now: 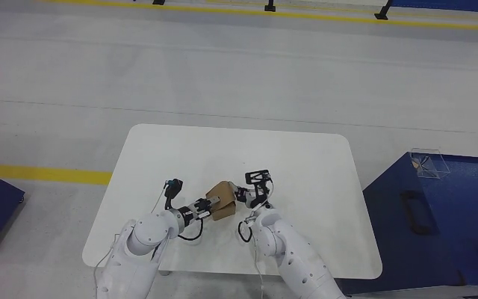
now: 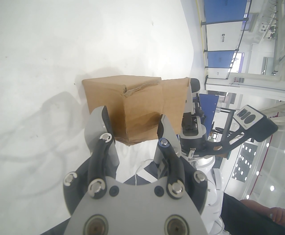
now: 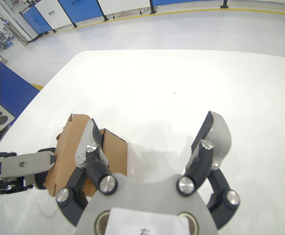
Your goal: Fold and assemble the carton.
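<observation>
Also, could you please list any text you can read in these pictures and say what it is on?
Carton: no print.
Panels: small marks, too small to read.
White label on the base of the right gripper: a mark cut off at the edge, unreadable.

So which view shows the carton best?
Left wrist view: the carton sits central, two faces, a torn corner and a flap plain. Top view shows it small and distant; right wrist view shows one end, partly behind the right gripper.
</observation>
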You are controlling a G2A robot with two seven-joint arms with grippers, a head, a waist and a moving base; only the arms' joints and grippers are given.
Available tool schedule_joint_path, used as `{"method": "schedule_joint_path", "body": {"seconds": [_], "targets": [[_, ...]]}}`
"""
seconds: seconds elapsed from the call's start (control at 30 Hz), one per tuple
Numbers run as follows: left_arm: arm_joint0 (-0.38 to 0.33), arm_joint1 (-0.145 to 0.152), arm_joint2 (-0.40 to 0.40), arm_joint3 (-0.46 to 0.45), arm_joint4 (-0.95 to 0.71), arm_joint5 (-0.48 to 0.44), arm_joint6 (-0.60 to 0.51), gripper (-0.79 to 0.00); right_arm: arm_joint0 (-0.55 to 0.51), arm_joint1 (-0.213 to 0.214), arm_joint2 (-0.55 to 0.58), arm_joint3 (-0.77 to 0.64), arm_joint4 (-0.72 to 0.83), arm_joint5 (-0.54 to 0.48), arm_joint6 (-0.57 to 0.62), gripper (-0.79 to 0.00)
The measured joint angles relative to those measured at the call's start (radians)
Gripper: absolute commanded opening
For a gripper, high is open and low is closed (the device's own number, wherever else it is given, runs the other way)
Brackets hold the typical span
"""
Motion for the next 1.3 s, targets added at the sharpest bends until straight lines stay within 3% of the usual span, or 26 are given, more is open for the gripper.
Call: {"method": "schedule_joint_path", "body": {"seconds": [0.73, 1.3], "targets": [[-0.017, 0.01, 0.038, 0.006, -0.011, 0.048, 0.017, -0.382, 0.032, -0.016, -0.01, 0.08, -0.012, -0.028, 0.018, 0.0], [-0.034, 0.017, 0.057, 0.041, -0.015, 0.076, 0.028, -0.323, 0.033, -0.017, 0.026, 0.071, -0.004, -0.039, 0.015, 0.0]]}}
